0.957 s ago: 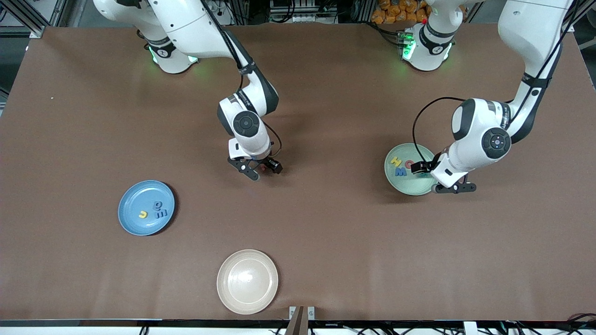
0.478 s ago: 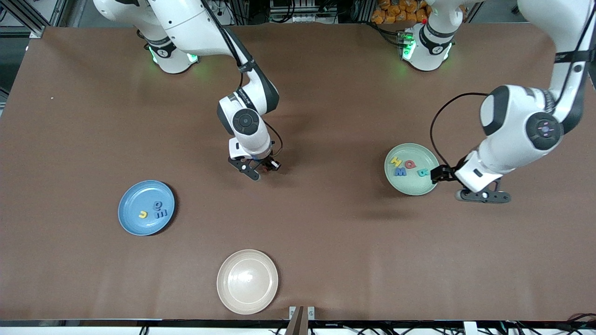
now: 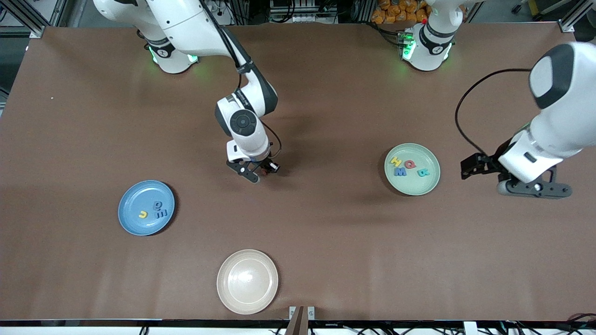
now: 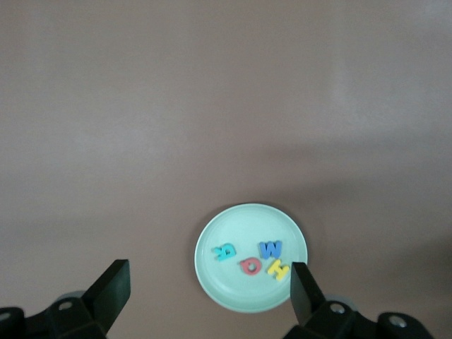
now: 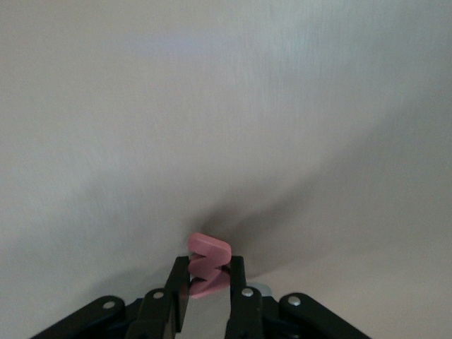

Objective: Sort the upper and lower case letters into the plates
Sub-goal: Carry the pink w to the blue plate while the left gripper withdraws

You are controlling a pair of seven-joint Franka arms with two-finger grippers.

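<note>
While the left end effector [image 3: 535, 188], spread wide, was drawn off the mint plate [image 3: 428, 184], the right end effector [image 3: 257, 171] was clamped on a red letter [image 5: 207, 263] on the counter [image 3: 326, 232]. Seven letters lay sorted, so this one was likely the last.

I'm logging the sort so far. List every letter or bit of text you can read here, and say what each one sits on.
"H", yellow, on the mint green plate.
"Q", red, on the same plate.
"W" or "M", blue, same plate; cannot tell which way it reads.
"R", teal, same plate.
Sky blue plate: one yellow and two blue letters, too small to read surely.
Pink-red letter in the right gripper: edge-on, unreadable.
No labels or brands legible.
</note>
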